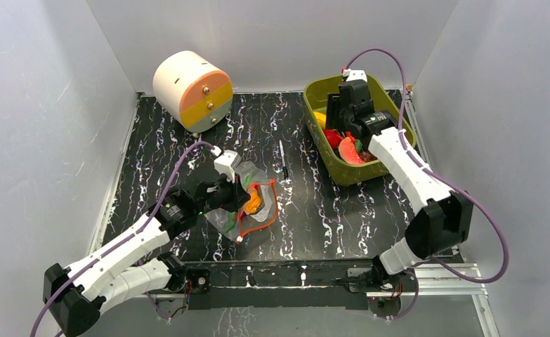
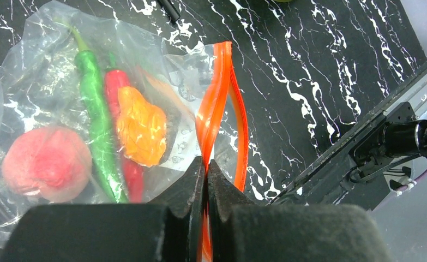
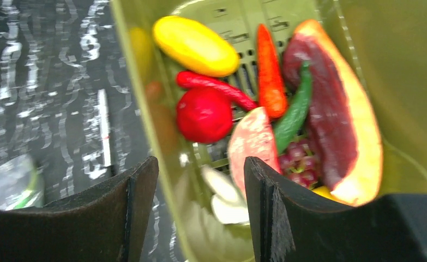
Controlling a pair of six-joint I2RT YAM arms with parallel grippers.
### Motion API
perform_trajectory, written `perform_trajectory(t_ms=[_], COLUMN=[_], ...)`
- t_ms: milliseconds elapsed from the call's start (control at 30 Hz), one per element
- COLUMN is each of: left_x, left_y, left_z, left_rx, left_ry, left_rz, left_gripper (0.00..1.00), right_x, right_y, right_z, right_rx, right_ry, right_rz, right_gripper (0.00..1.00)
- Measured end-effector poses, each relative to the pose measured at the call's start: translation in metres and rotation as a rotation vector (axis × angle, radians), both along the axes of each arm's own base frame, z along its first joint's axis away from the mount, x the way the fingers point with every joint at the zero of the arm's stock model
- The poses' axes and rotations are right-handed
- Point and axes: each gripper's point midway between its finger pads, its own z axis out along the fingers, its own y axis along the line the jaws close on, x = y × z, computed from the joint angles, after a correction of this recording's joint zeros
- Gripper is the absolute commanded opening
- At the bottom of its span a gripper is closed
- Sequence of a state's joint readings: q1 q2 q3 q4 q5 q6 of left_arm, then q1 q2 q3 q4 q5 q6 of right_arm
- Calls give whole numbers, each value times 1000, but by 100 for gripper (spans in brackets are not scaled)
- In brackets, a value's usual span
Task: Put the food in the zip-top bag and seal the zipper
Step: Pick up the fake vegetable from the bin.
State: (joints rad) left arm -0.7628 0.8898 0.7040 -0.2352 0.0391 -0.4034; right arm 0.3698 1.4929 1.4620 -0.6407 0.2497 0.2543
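A cream cylinder point(image 1: 191, 89) fills the bench's far left corner. An olive-green tub point(image 1: 312, 112) fills the far right corner, with the right arm point(image 1: 405, 165) stretched over it. Open marble lies between them, broken only by a thin black stick point(image 1: 284, 160). The zip-top bag point(image 1: 254, 203) and left arm point(image 1: 138, 239) block the near left.

You see plain pale-grey walls point(image 1: 272, 35) left, right and far; a black, white-veined bench point(image 1: 314, 225); a metal rail point(image 1: 461, 288) along its near edge.
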Motion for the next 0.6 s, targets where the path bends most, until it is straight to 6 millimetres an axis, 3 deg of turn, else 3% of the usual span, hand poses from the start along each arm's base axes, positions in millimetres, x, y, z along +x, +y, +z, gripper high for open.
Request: perform_trajectory(t_ms=[233,600], left_x=[-2,-3], left_y=[1,2], left_z=[2,8], left_rx=[-5,-17], left_ry=[-7,-22], left_rz=[-5,-7], left_gripper=[0,0], right_x=[31,82], right_y=[-56,-97], right_z=[-33,-73], right_rx=[-154,-355], right_ry=[72,125], right_rz=[-90,-98], right_gripper=[56,55])
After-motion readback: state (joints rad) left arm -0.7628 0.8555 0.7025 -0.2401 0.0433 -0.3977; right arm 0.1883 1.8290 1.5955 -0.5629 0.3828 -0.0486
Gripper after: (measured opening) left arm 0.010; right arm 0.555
